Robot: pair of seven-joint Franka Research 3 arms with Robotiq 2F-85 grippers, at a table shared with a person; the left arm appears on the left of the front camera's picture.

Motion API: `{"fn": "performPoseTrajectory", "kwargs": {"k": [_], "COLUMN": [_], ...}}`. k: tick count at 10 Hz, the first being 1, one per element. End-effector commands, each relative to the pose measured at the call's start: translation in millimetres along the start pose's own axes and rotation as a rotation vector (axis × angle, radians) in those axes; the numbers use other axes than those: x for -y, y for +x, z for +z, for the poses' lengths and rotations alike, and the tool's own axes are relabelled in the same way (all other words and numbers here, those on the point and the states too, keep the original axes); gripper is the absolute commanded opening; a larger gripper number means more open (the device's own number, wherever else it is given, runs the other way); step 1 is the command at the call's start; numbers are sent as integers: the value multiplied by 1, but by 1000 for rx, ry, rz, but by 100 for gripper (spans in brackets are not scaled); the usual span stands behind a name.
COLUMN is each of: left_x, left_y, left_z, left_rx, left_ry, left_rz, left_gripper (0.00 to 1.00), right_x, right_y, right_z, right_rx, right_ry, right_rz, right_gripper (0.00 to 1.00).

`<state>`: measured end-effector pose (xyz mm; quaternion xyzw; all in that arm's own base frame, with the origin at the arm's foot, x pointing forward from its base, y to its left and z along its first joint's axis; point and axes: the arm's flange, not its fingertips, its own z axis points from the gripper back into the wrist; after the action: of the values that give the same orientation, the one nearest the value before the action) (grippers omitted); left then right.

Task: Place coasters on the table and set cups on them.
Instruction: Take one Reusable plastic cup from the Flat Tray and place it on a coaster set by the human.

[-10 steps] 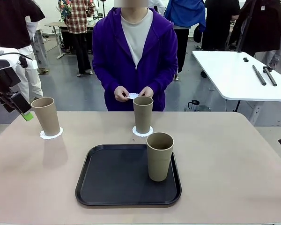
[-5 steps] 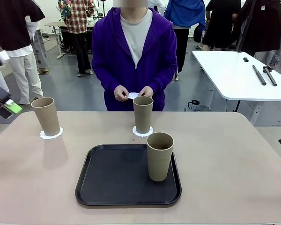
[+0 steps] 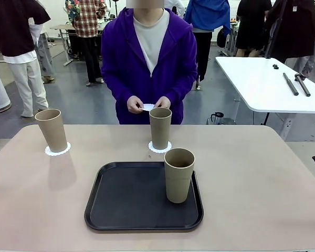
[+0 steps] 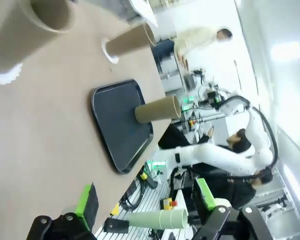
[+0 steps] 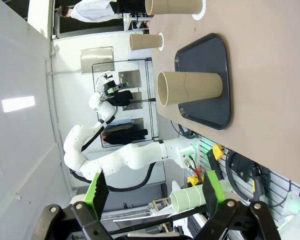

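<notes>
The left gripper point(image 4: 146, 200) has its jaws spread wide with nothing between them. The right gripper point(image 5: 155, 192) is likewise wide and empty. Both are held well back from the cups, which I judge leaves the table point(image 3: 262, 184) free for the person.

Of 3 cups, 2 are done:
- The left cup point(image 3: 51, 129) stands upright on its coaster point(image 3: 58, 150) by the table's far-left corner.
- The middle cup point(image 3: 160, 127) stands on a second coaster point(image 3: 160, 148) at the middle of the far edge.

The third cup point(image 3: 178, 174) waits upright on the black tray point(image 3: 131, 199), against its right edge. Its spot is probably not laid yet: the person's hands point(image 3: 135, 104) hold the last coaster point(image 3: 148, 107) just beyond the far edge. The tray carries only that 1 cup, whose open mouth shows nothing inside.
</notes>
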<state>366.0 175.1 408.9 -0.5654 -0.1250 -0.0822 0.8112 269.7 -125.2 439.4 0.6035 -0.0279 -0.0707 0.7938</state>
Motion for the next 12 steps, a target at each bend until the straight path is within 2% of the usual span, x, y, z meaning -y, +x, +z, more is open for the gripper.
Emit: {"fn": "performPoseTrajectory", "kwargs": {"k": [1,2,5,7,9,12], "left_x": [-17,-21,-25,-15,-23,-23], "left_y": [-6,-13,-25,-25,-26,-26], "left_z": [9,22,47,53,50,50], "left_rx": [118,159,162,116,149,149], "left_ry": [3,-16,-24,3,-11,-11], "left_rz": [32,39,68,56,73,73], "left_gripper": [100,100,100,100,100,100], "right_x": [-1,-1,-1,-1,-1,-1], "right_y": [-1,-1,-1,-1,-1,-1], "right_z": [-1,-1,-1,-1,-1,-1], "right_rx": [0,0,0,0,0,0], "right_ry": [11,11,11,11,11,11], "right_rz": [2,2,2,2,2,2], "right_gripper": [100,100,100,100,100,100]}}
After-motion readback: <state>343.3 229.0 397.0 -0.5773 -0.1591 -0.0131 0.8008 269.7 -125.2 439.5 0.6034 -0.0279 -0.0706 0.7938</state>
